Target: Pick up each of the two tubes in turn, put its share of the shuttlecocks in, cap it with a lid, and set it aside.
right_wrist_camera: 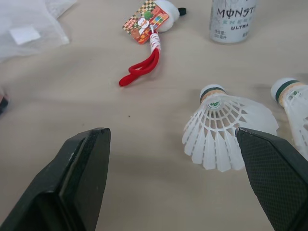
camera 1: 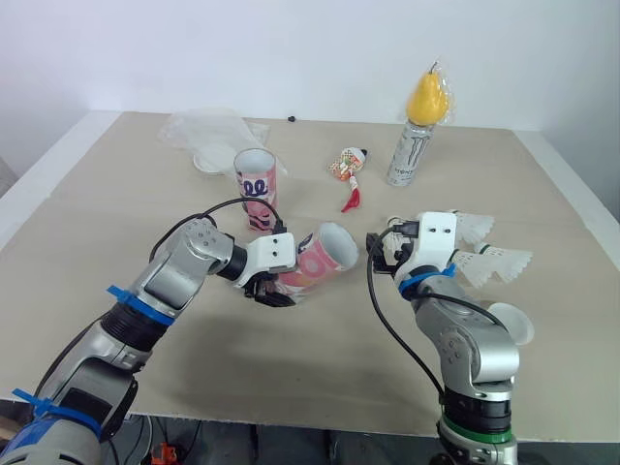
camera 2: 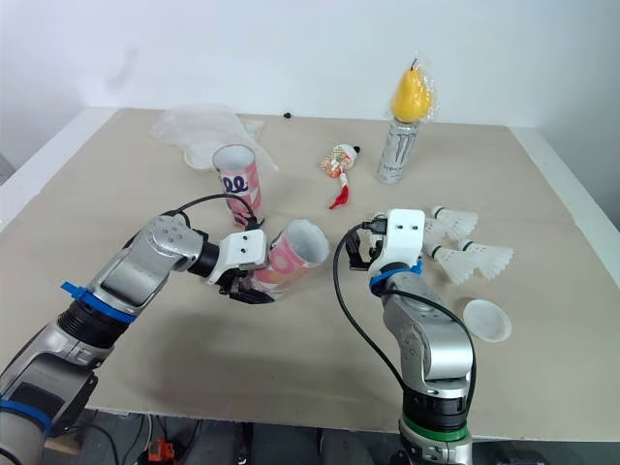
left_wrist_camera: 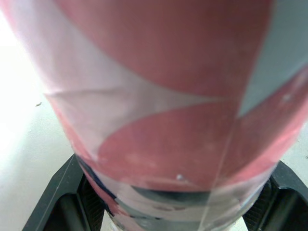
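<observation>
Beige table (camera 1: 291, 373) bears everything. Left gripper (camera 1: 269, 288) clamped around tilted tube (camera 1: 325, 254) near table middle; tube pink, uncapped, open mouth raised toward right gripper (right_wrist_camera: 177, 161). Upright tube (camera 1: 257, 184) stands just behind, also uncapped. Right gripper spread wide, empty, low over table. Can (camera 1: 409, 155) at far side, yellow pear (camera 1: 429, 97) on top. White lid (camera 2: 487, 320) lies beside right arm. First shuttlecock (camera 2: 455, 221) and second shuttlecock (camera 2: 480, 259) lie side by side right of right gripper. Charm (right_wrist_camera: 149, 17) with red cord lies between can and upright tube.
</observation>
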{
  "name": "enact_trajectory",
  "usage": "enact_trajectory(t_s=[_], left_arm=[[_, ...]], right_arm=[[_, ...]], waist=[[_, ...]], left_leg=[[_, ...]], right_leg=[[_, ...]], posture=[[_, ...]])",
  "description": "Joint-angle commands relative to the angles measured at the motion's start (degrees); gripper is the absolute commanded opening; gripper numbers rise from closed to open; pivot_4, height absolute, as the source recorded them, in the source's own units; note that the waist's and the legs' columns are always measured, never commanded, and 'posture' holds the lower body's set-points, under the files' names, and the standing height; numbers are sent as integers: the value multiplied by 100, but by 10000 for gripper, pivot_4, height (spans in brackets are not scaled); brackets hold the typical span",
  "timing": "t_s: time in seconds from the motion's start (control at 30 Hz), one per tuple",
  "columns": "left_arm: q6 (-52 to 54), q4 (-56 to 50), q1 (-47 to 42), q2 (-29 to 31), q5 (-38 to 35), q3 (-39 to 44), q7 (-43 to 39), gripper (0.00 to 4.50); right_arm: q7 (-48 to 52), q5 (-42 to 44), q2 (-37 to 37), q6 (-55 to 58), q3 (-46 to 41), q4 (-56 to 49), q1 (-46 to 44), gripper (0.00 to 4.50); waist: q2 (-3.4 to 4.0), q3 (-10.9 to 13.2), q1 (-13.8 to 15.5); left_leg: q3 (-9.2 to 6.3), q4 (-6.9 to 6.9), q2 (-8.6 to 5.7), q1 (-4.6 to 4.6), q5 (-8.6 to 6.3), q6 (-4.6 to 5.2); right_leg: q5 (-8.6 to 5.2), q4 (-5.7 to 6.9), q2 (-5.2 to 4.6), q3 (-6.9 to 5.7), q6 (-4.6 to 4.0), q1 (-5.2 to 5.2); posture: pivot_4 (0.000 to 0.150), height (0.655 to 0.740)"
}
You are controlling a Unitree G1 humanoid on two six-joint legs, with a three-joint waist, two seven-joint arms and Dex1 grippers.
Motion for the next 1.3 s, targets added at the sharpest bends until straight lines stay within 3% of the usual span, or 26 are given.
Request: enact_trajectory(t_s=[0.03, 0.73, 0.83, 1.1, 1.3], left_arm=[[80, -154, 103, 80, -16, -92, -44, 30421], [174, -251, 232, 116, -30, -79, 127, 30421], [181, -247, 242, 109, -24, -77, 152, 30421], [210, -280, 269, 115, -26, -78, 168, 30421], [157, -187, 225, 131, -7, -67, 157, 30421]], right_arm=[[-223, 19, 212, -246, -290, 303, -336, 44330], [-852, -326, 630, -1682, -498, 2705, -1580, 44330], [-1004, -443, 578, -1845, -495, 2838, -1657, 38608], [-1074, -510, 613, -1889, -405, 2916, -1660, 622], [-1064, -532, 627, -1887, -364, 2913, -1633, 622]], waist=[[0, 0, -6], [0, 0, -26], [1, 0, -27], [0, 0, -27], [1, 0, -28]], left_leg=[[0, 0, 0, 0, 0, 0], [0, -6, 2, 4, 0, 0], [1, -6, 2, 4, 0, 0], [0, -6, 2, 5, 0, 0], [0, -6, 2, 5, 0, 0]], right_leg=[[0, 0, 0, 0, 0, 0], [-1, 8, 3, 0, -3, -2], [-1, 8, 2, 1, -3, -3], [-1, 8, 3, 1, -3, -2], [-2, 8, 3, 1, -3, -3]], posture=[[1500, 7400], [1500, 7400], [1500, 7400], [1500, 7400], [1500, 7400]])
